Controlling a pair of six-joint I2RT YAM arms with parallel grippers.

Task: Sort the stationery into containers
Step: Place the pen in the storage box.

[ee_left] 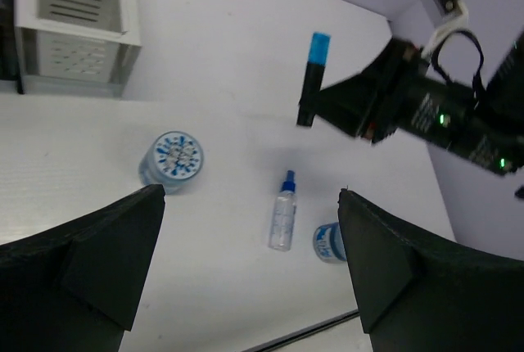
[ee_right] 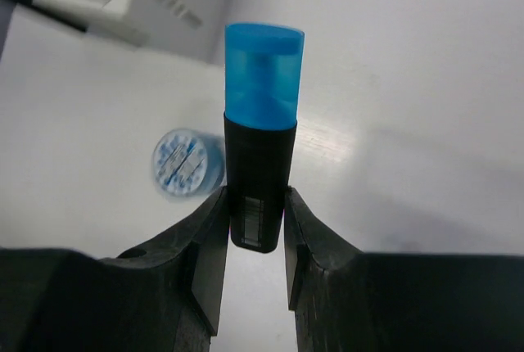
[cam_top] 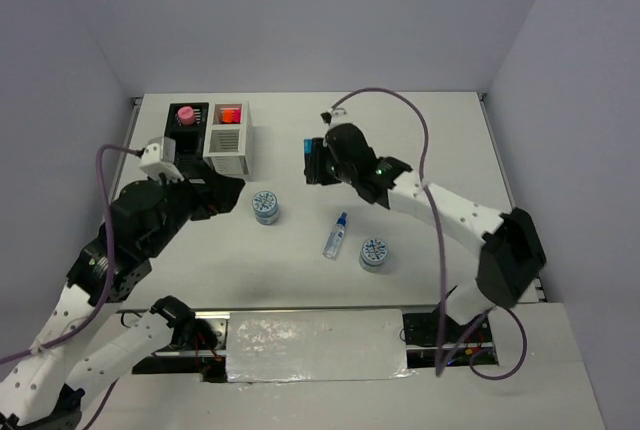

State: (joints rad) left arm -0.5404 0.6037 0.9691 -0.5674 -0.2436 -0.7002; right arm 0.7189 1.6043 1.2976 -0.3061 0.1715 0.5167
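Note:
My right gripper (ee_right: 254,198) is shut on a black highlighter with a blue cap (ee_right: 259,139), held upright above the table, cap away from the wrist. From above, this highlighter (cam_top: 310,150) and the right gripper (cam_top: 320,164) hang right of the white box (cam_top: 228,138). The white box holds an orange-capped item (cam_top: 231,113). The joined black box (cam_top: 188,122) holds a pink-capped one (cam_top: 185,114). On the table lie two round light-blue tins (cam_top: 265,207) (cam_top: 373,253) and a clear blue-capped tube (cam_top: 335,236). My left gripper (ee_left: 250,198) is open and empty, hovering near the boxes.
White walls close the table at the back and on both sides. The right arm's purple cable (cam_top: 400,100) loops over the back right. A shiny strip (cam_top: 315,345) lies between the arm bases at the near edge.

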